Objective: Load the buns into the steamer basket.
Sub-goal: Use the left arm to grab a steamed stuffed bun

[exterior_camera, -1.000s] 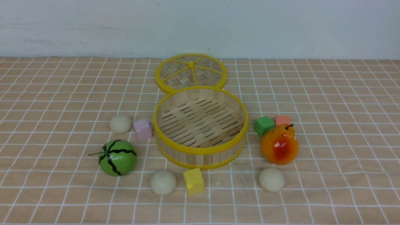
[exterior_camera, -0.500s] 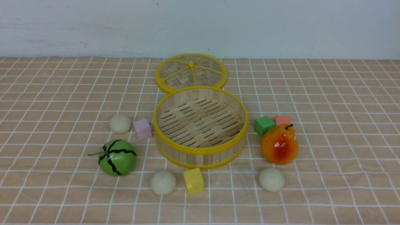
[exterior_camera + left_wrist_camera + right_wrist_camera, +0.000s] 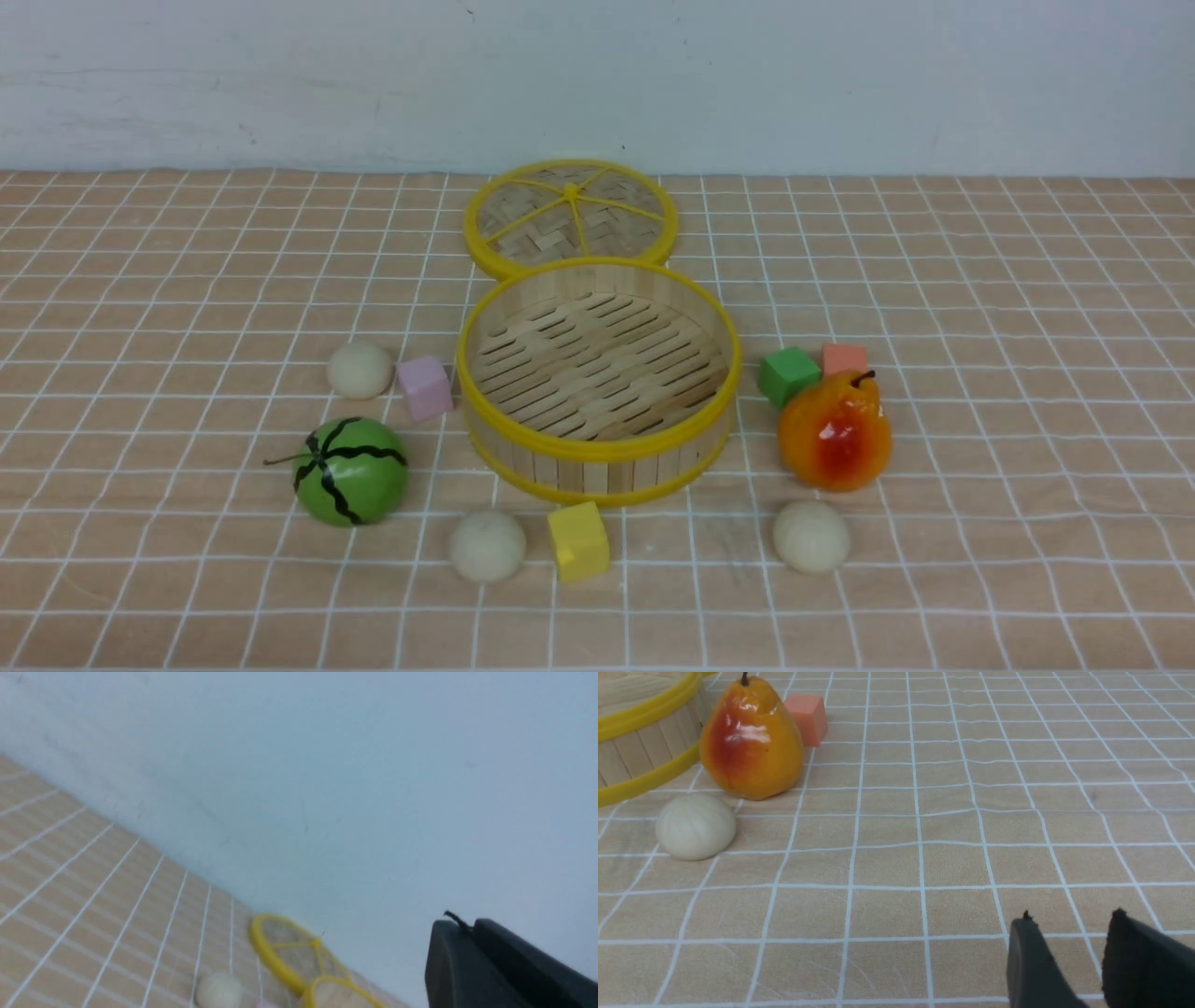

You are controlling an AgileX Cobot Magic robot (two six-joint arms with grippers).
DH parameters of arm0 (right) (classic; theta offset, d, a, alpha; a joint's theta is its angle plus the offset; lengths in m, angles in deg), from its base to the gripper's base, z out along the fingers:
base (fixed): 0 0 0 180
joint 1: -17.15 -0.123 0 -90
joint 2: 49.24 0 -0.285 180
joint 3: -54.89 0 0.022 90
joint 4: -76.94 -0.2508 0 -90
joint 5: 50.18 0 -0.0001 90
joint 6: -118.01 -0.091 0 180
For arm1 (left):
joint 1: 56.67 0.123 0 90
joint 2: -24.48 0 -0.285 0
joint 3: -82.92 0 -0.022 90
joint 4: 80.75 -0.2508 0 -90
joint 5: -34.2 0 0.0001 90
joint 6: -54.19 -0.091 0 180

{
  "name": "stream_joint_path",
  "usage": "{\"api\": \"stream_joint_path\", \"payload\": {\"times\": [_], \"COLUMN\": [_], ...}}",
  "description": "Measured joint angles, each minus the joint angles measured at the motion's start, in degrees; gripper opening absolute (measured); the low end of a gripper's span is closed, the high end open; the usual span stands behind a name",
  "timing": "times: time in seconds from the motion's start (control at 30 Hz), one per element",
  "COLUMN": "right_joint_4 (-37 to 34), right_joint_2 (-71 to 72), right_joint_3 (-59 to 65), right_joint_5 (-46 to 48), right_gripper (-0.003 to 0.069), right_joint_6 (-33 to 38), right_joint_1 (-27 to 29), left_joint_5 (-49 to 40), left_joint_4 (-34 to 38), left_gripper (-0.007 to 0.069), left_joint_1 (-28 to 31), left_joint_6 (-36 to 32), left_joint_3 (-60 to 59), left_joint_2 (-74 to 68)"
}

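Observation:
The steamer basket [image 3: 597,450] stands empty in the middle of the checked cloth. Three cream-white buns lie on the cloth around it: one to its left [image 3: 359,370], one in front of it to the left [image 3: 487,546], one in front of it to the right [image 3: 811,536]. Neither gripper shows in the front view. In the left wrist view my left gripper [image 3: 467,926] is shut with nothing in it, raised and facing the wall, with a bun [image 3: 218,989] and the basket rim [image 3: 343,994] far below. My right gripper [image 3: 1071,914] is open and low over bare cloth, well apart from the right bun [image 3: 696,826].
The flat lid [image 3: 570,217] lies behind the basket. A green watermelon toy [image 3: 352,469] and a pink cube [image 3: 425,385] sit on the left, a yellow cube [image 3: 579,540] in front. A pear [image 3: 834,431], a green cube [image 3: 789,375] and a salmon cube [image 3: 845,358] sit on the right.

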Motion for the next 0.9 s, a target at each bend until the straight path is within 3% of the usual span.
{"api": "stream_joint_path", "payload": {"times": [0.13,0.3,0.47,0.53,0.73,0.9], "right_joint_4": [0.0,0.0,0.0,0.0,0.0,0.0], "right_joint_2": [0.0,0.0,0.0,0.0,0.0,0.0], "right_joint_3": [0.0,0.0,0.0,0.0,0.0,0.0], "right_joint_5": [0.0,0.0,0.0,0.0,0.0,0.0], "right_gripper": [0.0241,0.0241,0.0241,0.0241,0.0241,0.0241], "right_joint_6": [0.0,0.0,0.0,0.0,0.0,0.0], "right_joint_1": [0.0,0.0,0.0,0.0,0.0,0.0], "left_joint_5": [-1.33,-10.73,-25.05,-36.19,-54.29,-52.58], "left_joint_4": [-4.99,-10.3,-12.37,-12.69,-13.5,-13.89], "left_gripper": [0.0039,0.0042,0.005,0.0052,0.0061,0.0069], "left_joint_1": [0.0,0.0,0.0,0.0,0.0,0.0], "left_joint_6": [0.87,1.88,1.94,1.94,1.94,1.94], "left_joint_3": [4.95,25.72,43.24,48.59,51.04,51.09], "left_joint_2": [0.0,-7.17,-19.75,-26.6,-40.12,-49.07]}}
